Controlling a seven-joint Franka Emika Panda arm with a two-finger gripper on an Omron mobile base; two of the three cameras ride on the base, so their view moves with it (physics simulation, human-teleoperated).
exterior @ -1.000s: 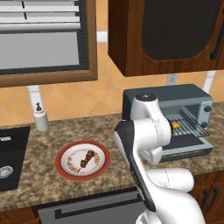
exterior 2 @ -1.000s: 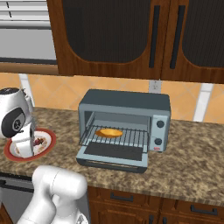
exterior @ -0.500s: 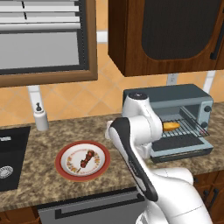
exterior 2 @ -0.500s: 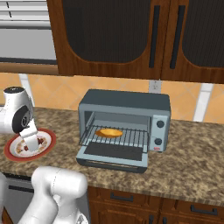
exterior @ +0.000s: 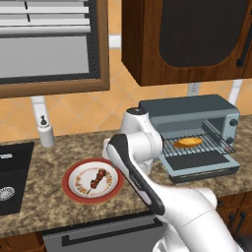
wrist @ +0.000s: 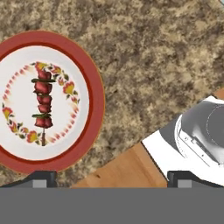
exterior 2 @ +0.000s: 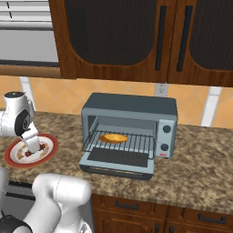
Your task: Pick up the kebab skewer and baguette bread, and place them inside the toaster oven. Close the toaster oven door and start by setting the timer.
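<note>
The kebab skewer (wrist: pixel 43 105) lies on a red-rimmed plate (wrist: pixel 94 100), also seen as the skewer (exterior: pixel 97 178) on the plate (exterior: pixel 74 194) left of the arm. My gripper (exterior 2: pixel 33 147) hangs above the counter, to the right of that plate (exterior 2: pixel 11 159), open, nothing between its fingers; in the hand view the gripper (wrist: pixel 111 177) sits off the plate's edge, with the skewer to the left. The baguette bread (exterior: pixel 188 142) (exterior 2: pixel 113 138) rests on the wire rack inside the toaster oven (exterior: pixel 197 110) (exterior 2: pixel 129 107). The toaster oven door (exterior 2: pixel 117 163) hangs down open.
A dark sink (exterior: pixel 10 177) lies at the counter's left end, with a white soap bottle (exterior: pixel 46 134) behind it by the wall. Wooden cabinets (exterior 2: pixel 136 41) hang over the oven. Speckled counter (exterior 2: pixel 200 168) stretches right of the oven.
The arm has swung left, away from the oven, and brought the open gripper near the plate. The baguette stays on the rack.
</note>
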